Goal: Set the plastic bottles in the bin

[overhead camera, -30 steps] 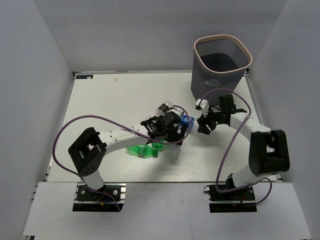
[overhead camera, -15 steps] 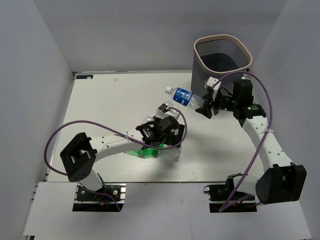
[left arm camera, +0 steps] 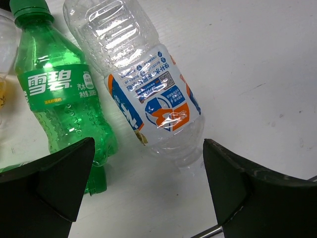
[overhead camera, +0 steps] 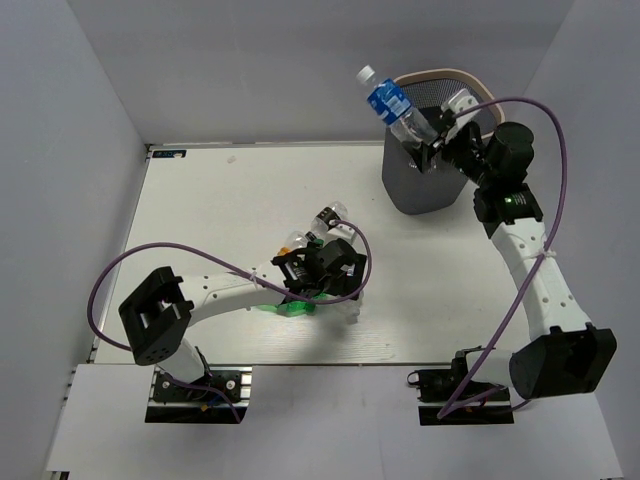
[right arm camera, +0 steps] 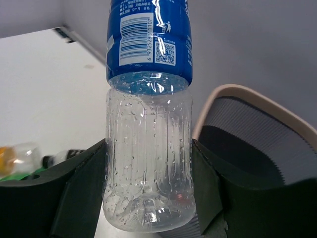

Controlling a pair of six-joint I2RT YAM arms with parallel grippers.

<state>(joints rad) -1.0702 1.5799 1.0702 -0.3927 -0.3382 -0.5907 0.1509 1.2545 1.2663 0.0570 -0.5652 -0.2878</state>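
The right fingers point(right arm camera: 84, 188) are clamped on a blue-labelled bottle point(right arm camera: 148, 163), the bin point(right arm camera: 247, 95) just beside them. The left fingers point(left arm camera: 49, 173) are apart over a green bottle point(left arm camera: 59, 99) and a clear bottle point(left arm camera: 148, 94) on the desk point(left arm camera: 247, 49).

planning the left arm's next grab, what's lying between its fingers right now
Left wrist view: two bottles lie side by side between the open left fingers, a green bottle and a clear bottle with a blue and orange label.
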